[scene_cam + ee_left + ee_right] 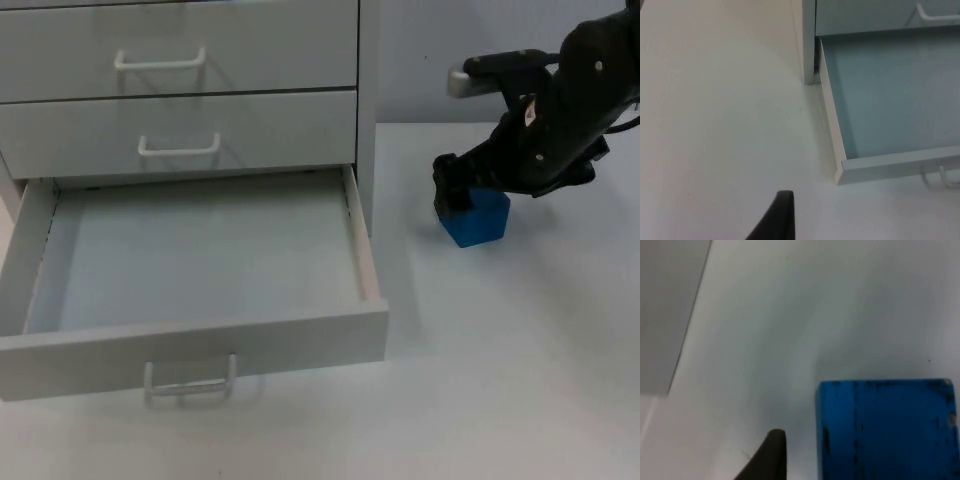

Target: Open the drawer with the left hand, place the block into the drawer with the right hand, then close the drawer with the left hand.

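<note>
White table (520, 380): drawer (200, 255) open; right pincer (462, 195) wide around block (480, 220), which can slip if you close off-centre.

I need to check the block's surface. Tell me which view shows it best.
The right wrist view: the blue block appears close, its scuffed face plain. In the top view the right gripper partly covers the block, right of the open drawer.

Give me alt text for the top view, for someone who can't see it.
A white cabinet's bottom drawer stands pulled open, its inside bare, while the right gripper reaches down at a blue block on the white table to the cabinet's right. Two closed drawers with white handles sit above the open one.
</note>
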